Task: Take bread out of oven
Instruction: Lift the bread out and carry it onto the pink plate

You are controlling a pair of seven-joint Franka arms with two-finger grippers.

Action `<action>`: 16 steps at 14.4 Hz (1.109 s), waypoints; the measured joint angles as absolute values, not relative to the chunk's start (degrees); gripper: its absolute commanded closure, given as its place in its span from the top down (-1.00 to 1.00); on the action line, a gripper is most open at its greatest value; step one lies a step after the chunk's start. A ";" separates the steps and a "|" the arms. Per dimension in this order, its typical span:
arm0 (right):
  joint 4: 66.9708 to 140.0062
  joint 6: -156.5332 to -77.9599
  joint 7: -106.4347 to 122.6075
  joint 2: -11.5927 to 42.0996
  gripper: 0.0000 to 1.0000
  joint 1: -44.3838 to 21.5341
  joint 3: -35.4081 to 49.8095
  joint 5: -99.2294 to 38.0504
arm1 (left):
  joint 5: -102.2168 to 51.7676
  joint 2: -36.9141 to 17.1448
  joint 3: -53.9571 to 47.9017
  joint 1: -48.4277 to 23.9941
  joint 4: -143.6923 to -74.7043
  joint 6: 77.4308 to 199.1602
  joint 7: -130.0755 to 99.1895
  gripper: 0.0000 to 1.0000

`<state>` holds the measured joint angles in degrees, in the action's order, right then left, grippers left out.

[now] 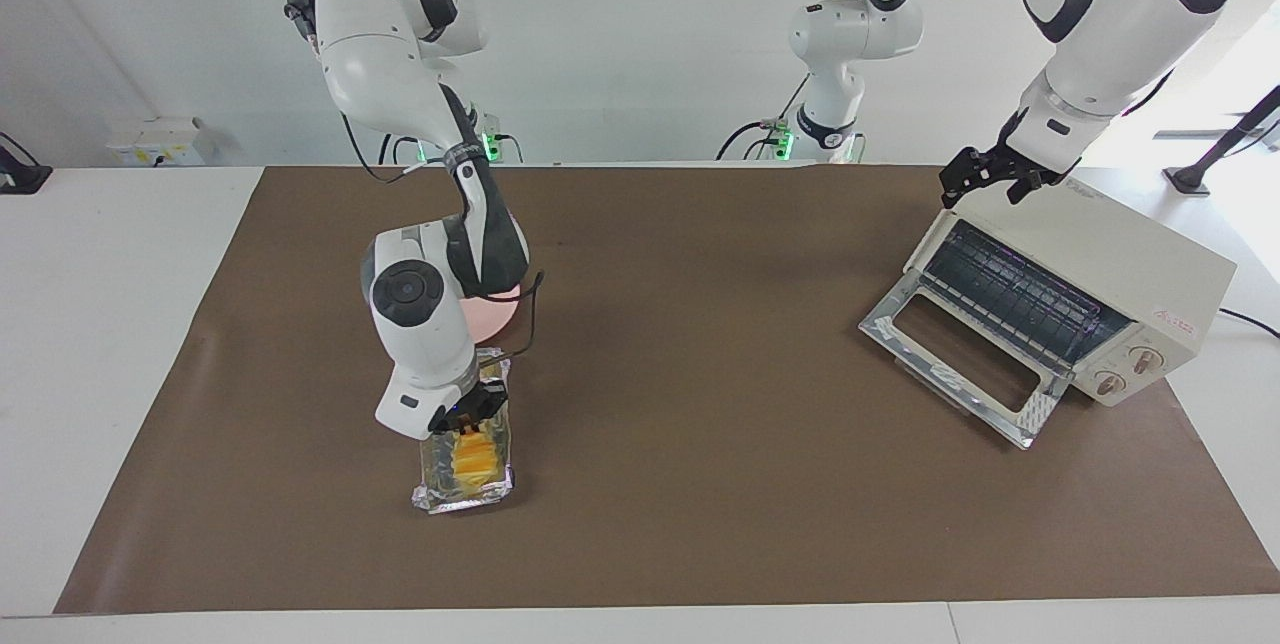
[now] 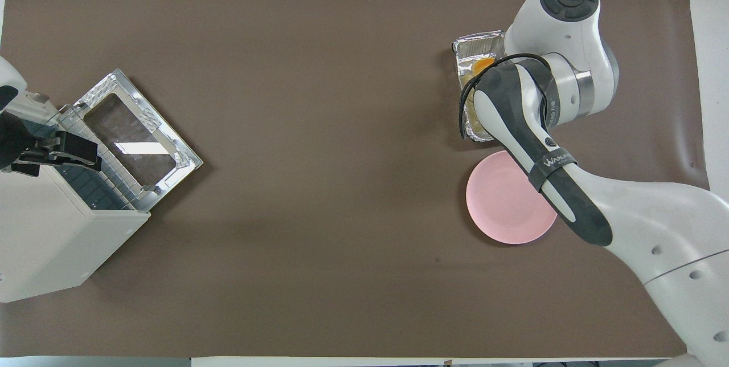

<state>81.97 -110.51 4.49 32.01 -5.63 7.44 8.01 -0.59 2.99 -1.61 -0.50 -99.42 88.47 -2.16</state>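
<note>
Bread (image 1: 474, 456) is already out of the oven (image 1: 1080, 309) — it's sitting in the foil tray (image 1: 466, 494) on the counter (image 1: 700, 484) toward the right arm's end, just beside the pink plate (image 2: 507, 199). Right gripper (image 1: 478, 411) is down at the tray's near end over the bread; can't tell how its jaws stand. Left gripper (image 1: 995, 179) hovers over the oven's top front edge, jaws spread, holding nothing. Oven door (image 1: 960, 364) hangs open.

The bread (image 1: 473, 457) lies in the foil tray (image 1: 440, 496), farther from the robots than the plate (image 2: 501, 207).
</note>
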 measured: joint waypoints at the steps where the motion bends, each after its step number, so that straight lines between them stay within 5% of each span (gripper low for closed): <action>1: 81.92 -107.87 4.49 30.27 -1.00 -5.73 7.61 8.00 | -0.59 2.99 -1.61 -0.50 -99.42 88.47 -2.16 1.00; 4: 84.23 -100.91 3.83 23.57 -1.00 -5.91 7.86 5.51 | -0.59 2.99 -1.61 -0.50 -99.42 88.47 -2.16 1.00; 7: 95.20 -101.66 2.51 13.69 -1.00 -5.87 7.84 0.61 | -0.59 2.99 -1.61 -0.50 -99.42 88.47 -2.16 1.00; 12: 123.40 -119.87 2.18 -1.93 -1.00 -5.79 7.74 -2.72 | -0.59 2.99 -1.61 -0.50 -99.42 88.47 -2.16 1.00; 16: 138.15 -134.88 2.18 -5.96 -1.00 -5.79 7.78 -3.27 | -0.59 2.99 -1.61 -0.50 -99.42 88.47 -2.16 1.00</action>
<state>138.15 -134.88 2.18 -5.96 -5.79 7.78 -3.27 -0.59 2.99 -1.61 -0.50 -99.42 88.47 -2.16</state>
